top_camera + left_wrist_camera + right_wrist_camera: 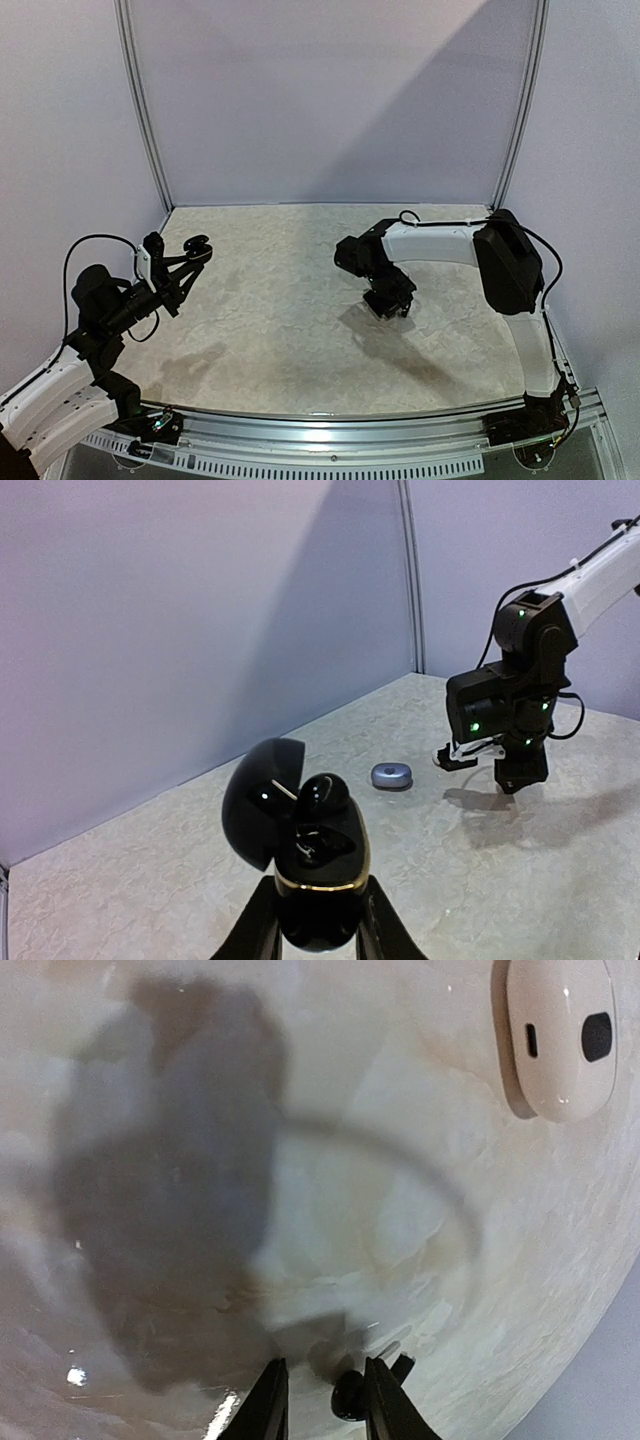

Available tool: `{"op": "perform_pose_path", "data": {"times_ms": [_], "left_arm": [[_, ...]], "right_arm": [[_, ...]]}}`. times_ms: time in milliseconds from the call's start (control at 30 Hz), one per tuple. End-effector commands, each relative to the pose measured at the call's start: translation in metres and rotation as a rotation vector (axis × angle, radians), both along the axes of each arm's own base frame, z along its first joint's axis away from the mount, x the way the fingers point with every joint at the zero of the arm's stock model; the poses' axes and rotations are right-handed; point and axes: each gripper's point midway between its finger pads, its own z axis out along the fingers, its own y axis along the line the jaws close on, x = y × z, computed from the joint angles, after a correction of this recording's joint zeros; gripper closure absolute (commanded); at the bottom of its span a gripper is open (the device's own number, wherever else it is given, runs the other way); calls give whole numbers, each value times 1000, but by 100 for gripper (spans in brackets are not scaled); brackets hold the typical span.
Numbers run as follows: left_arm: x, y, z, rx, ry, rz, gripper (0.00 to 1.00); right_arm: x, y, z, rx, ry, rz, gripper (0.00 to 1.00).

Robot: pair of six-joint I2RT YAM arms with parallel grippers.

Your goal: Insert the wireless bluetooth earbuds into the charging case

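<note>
One black earbud [322, 792] sits in the open black charging case [320, 865], its rounded top standing proud of the well rather than sunk flush. The case has a gold band round its rim, and its lid [262, 800] is swung back to the left. The left gripper [318, 900] has its two fingers clamped on the lower body of the case, one on each side, and holds it up off the table [280, 320] at the left side of the workspace, near the left wall. A second black earbud [348, 1397] lies on the table under the right gripper [325, 1370], in the narrow gap between its fingers and close against one of them. Pale table shows between this earbud and the other finger, so the jaws stand a little apart and do not pinch it. In the top view the right gripper points straight down at the table right of centre, with its shadow spread under it. A pale case [391, 775] lies closed on the table just beside the right gripper, on the side towards the back wall. The same case [558, 1035] shows at the upper right of the right wrist view.
</note>
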Motion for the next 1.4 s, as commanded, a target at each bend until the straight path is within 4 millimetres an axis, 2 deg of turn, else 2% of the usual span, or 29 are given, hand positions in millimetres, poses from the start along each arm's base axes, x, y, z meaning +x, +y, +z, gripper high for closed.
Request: {"op": "perform_pose_path", "data": {"times_ms": [0, 100, 267, 400, 500, 733, 933, 1100, 1367], "left_arm": [[1, 3, -7, 14, 8, 8, 100], [1, 2, -7, 15, 8, 5, 100], [1, 2, -6, 14, 4, 4, 100], [0, 2, -5, 13, 2, 3, 100], [0, 2, -6, 13, 2, 3, 100], [0, 2, -6, 15, 4, 3, 100], [0, 2, -7, 18, 5, 2, 100], [1, 2, -8, 18, 10, 1, 100], [1, 1, -9, 18, 12, 0, 100]], "right_arm": [[-8, 16, -11, 36, 26, -2, 72], [-7, 17, -7, 37, 19, 5, 71], [8, 27, 10, 93, -19, 42, 70], [22, 15, 15, 114, -24, 35, 71], [31, 4, 10, 133, -18, 22, 81], [44, 1, 4, 212, 9, 35, 96], [36, -17, -5, 171, 51, 19, 100], [22, -16, 4, 221, 80, 5, 100], [7, -25, 4, 203, 121, -10, 100]]}}
